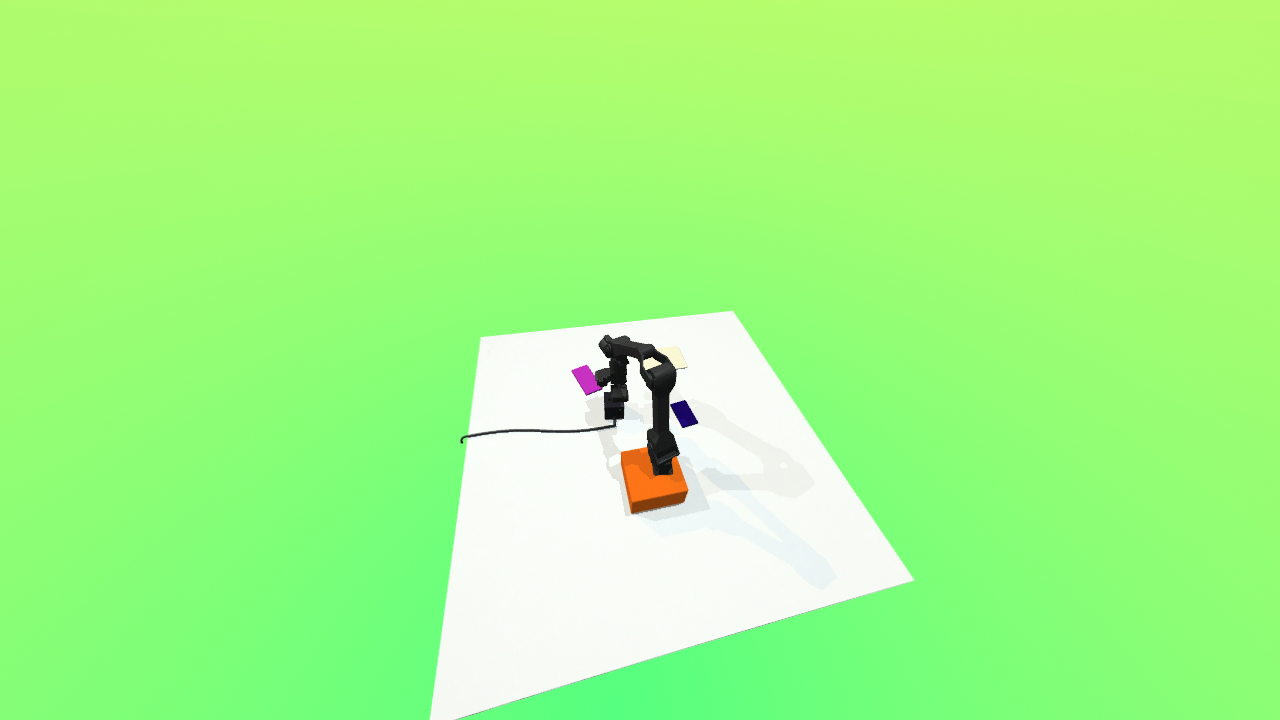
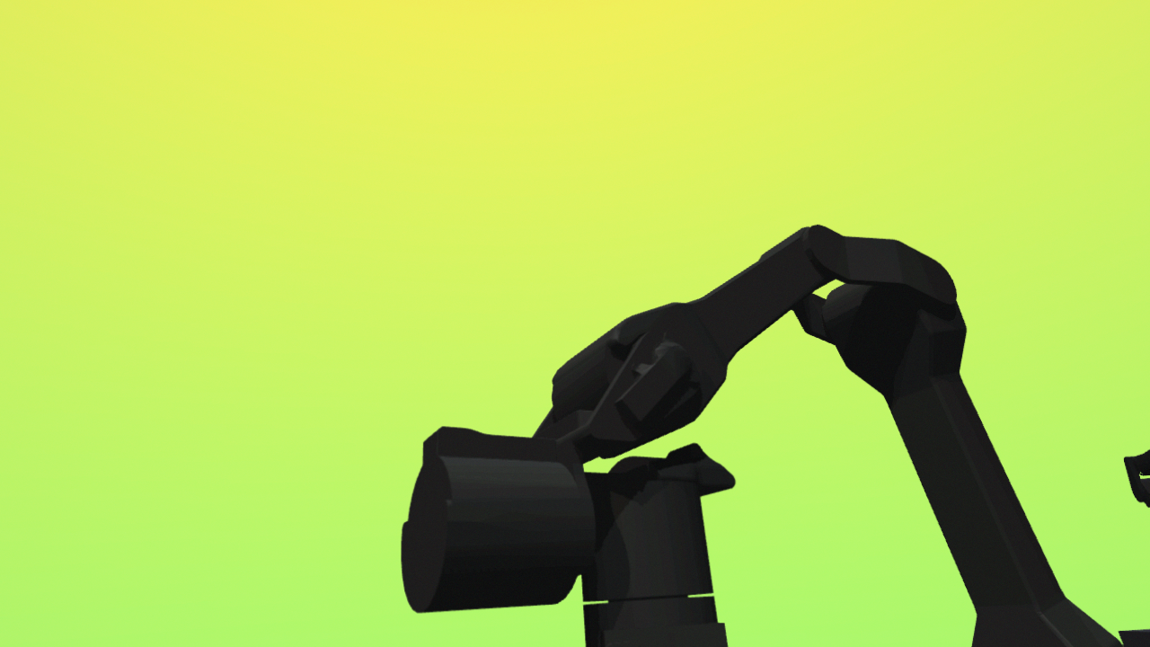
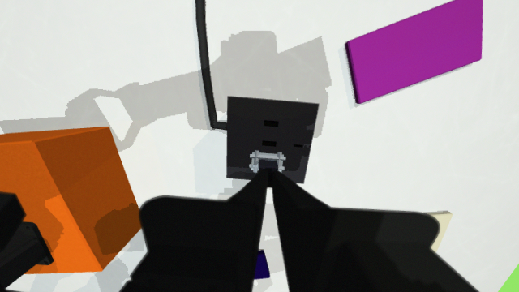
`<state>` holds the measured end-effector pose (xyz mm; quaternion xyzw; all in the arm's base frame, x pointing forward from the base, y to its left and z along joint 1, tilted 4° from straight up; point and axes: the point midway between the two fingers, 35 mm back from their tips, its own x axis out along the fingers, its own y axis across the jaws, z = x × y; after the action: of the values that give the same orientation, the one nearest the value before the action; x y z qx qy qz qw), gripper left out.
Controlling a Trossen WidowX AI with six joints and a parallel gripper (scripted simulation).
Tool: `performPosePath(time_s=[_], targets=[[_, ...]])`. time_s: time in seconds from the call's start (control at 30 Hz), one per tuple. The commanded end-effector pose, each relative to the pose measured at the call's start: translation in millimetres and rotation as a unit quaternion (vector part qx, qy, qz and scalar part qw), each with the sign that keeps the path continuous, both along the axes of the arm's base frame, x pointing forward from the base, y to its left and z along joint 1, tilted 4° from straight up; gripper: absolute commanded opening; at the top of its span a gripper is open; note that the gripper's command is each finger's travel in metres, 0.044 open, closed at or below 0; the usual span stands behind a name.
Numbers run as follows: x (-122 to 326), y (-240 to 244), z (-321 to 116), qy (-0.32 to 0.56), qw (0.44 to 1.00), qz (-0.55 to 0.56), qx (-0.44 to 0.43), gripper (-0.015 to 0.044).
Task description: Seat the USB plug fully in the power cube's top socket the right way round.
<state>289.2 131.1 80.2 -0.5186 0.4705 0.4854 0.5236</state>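
Observation:
The black power cube (image 1: 613, 411) (image 3: 243, 138) stands on the table, with dark slots in its top. A silver open frame (image 3: 268, 156) shows over the near part of that top in the wrist view. My gripper (image 1: 616, 394) (image 3: 269, 176) points down at it. The fingers are nearly together, shut on the USB plug, which is mostly hidden by the fingertips and hard to tell from the dark cube. How deep the plug sits and which way round it is cannot be seen. The exterior view shows only arm parts, neither cube nor plug.
A black cable (image 1: 537, 430) (image 3: 201, 36) runs from the cube to the table edge. The orange block (image 1: 640, 488) (image 3: 77, 178) is under the arm's base. Flat purple (image 1: 583, 379) (image 3: 418, 53), dark blue (image 1: 684, 414) (image 3: 262, 265) and cream (image 1: 677, 358) (image 3: 443, 227) pieces lie around the cube.

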Motion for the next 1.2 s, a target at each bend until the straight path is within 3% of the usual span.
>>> performPosePath(time_s=[0.0, 0.3, 0.43, 1.17], targets=[[0.4, 0.2, -1.6, 0.000, 1.000, -0.002, 0.000, 0.0000], [0.4, 0.2, -1.6, 0.000, 1.000, -0.002, 0.000, 0.0000], [0.0, 0.0, 0.0, 0.000, 1.000, 0.000, 0.000, 0.0095], [-0.1, 0.0, 3.7, 0.000, 1.000, 0.000, 0.000, 0.0095]])
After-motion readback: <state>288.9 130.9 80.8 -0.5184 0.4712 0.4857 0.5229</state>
